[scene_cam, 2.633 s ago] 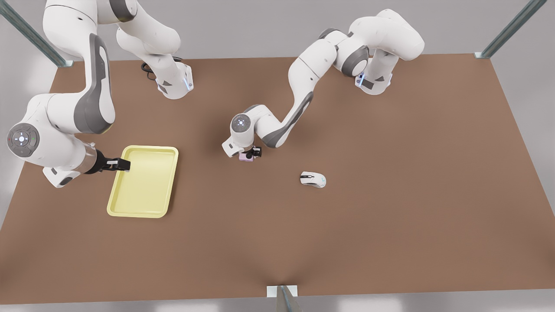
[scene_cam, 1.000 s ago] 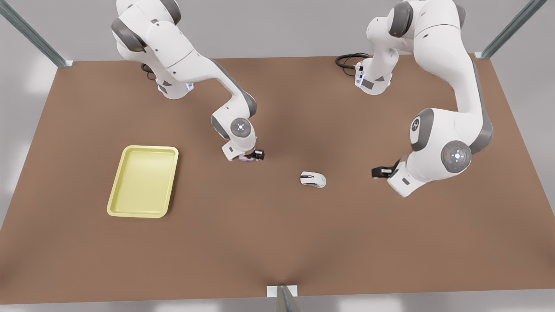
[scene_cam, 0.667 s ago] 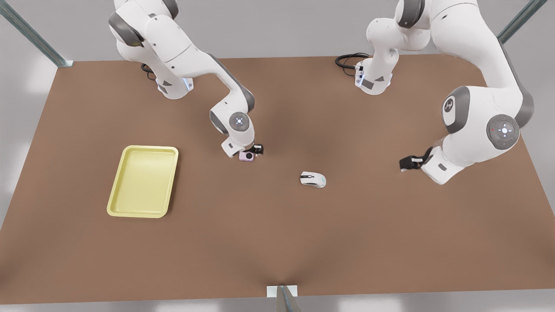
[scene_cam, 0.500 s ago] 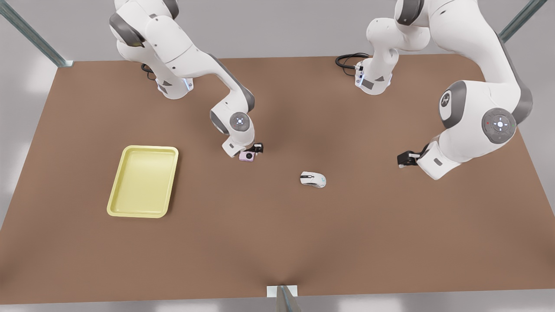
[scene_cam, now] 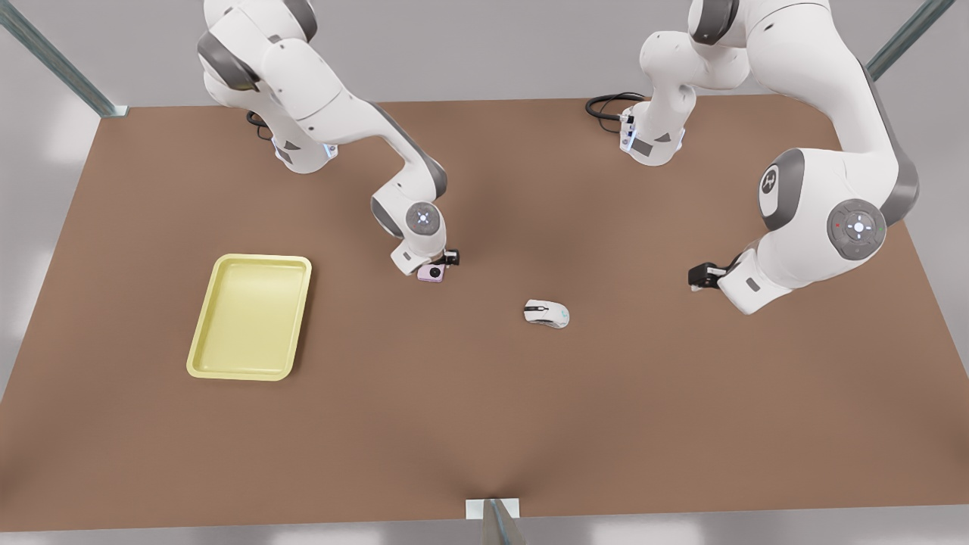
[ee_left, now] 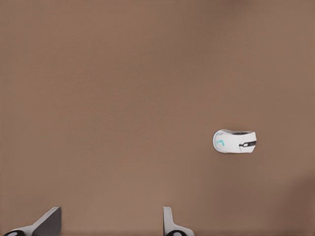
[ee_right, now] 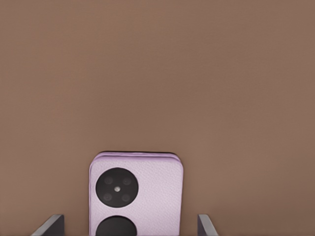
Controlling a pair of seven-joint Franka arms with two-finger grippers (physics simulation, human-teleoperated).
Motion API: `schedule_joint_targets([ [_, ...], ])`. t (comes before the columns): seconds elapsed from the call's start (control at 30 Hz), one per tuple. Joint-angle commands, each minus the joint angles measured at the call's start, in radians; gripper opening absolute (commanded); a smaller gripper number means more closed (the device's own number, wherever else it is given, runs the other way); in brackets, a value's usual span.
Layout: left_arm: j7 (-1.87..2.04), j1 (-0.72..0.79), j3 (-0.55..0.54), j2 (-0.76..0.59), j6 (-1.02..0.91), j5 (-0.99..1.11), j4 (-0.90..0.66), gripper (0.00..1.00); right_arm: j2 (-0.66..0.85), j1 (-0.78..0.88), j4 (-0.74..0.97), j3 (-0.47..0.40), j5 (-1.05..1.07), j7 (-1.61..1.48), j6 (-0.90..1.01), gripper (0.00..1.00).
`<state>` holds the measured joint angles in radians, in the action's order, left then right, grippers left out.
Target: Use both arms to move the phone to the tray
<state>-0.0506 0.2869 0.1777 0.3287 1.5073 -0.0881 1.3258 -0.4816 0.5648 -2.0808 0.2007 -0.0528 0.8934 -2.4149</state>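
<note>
No readable writing on anything here, just two dark camera circles on the pink-lilac phone (ee_right: 135, 196), which lies on the brown table (scene_cam: 484, 424) between the right gripper's (scene_cam: 441, 265) spread fingers (ee_right: 49, 225), not pinched as far as I can tell. The tray (scene_cam: 250, 316) sits well off toward the front view's left with nothing between, and the white mouse (scene_cam: 546, 312) is close on the other side. The left gripper (scene_cam: 698, 276) hangs open and empty beyond the mouse, barely shifted from half a second ago.
</note>
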Motion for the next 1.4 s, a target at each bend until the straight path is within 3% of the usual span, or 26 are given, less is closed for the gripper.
schedule_joint_targets([
  [0.0,-0.051,0.000,0.000,-0.002,-0.004,0.001,0.000,1.00,-0.002,0.000,-0.002,0.000,0.001,0.029,-0.036,1.00],
  [0.17,-0.051,0.000,0.000,0.003,0.005,0.001,0.006,1.00,-0.008,-0.010,-0.048,0.000,0.002,0.027,-0.119,1.00],
  [1.37,-0.052,0.000,-0.001,0.003,0.010,-0.012,0.016,1.00,-0.014,-0.006,-0.081,0.000,-0.002,-0.017,-0.199,0.98],
])
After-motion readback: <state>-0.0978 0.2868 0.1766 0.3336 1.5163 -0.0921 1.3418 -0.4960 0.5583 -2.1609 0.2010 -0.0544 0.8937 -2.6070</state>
